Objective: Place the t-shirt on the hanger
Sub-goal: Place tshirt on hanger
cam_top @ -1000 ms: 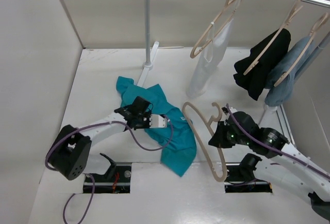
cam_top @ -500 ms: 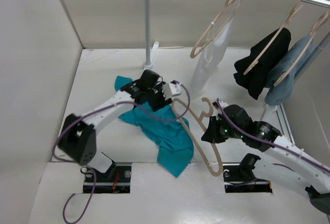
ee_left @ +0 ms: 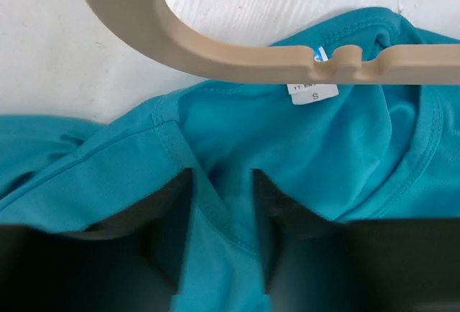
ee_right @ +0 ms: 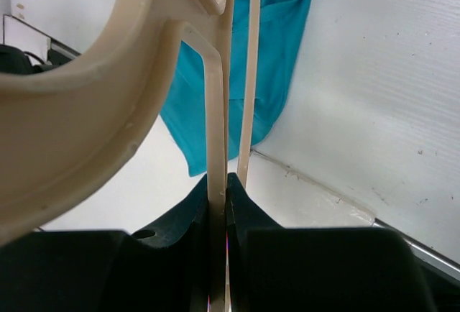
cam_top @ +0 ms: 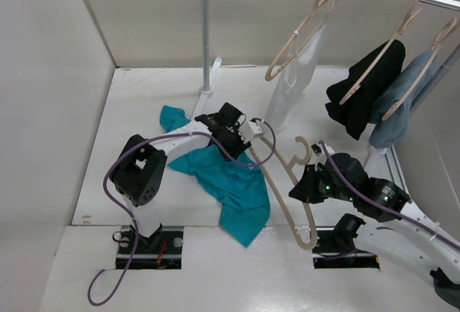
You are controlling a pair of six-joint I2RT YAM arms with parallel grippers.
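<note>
The teal t-shirt lies crumpled on the white table, its collar end up against the top of the hanger. The pale beige hanger slants across the table right of the shirt. My right gripper is shut on one of its thin bars. My left gripper sits at the collar, open, with a fold of collar hem lying between its fingers. In the left wrist view the hanger's notched shoulder lies over the collar and its size label.
A rail at the back right carries like hangers with a white garment, a black one and a grey-blue one. The rack's upright pole stands at the back, and a wall runs along the left.
My left gripper has moved right and away from me, from mid-shirt to the collar by the hanger's top, and it has opened. The hanger has shifted slightly.
</note>
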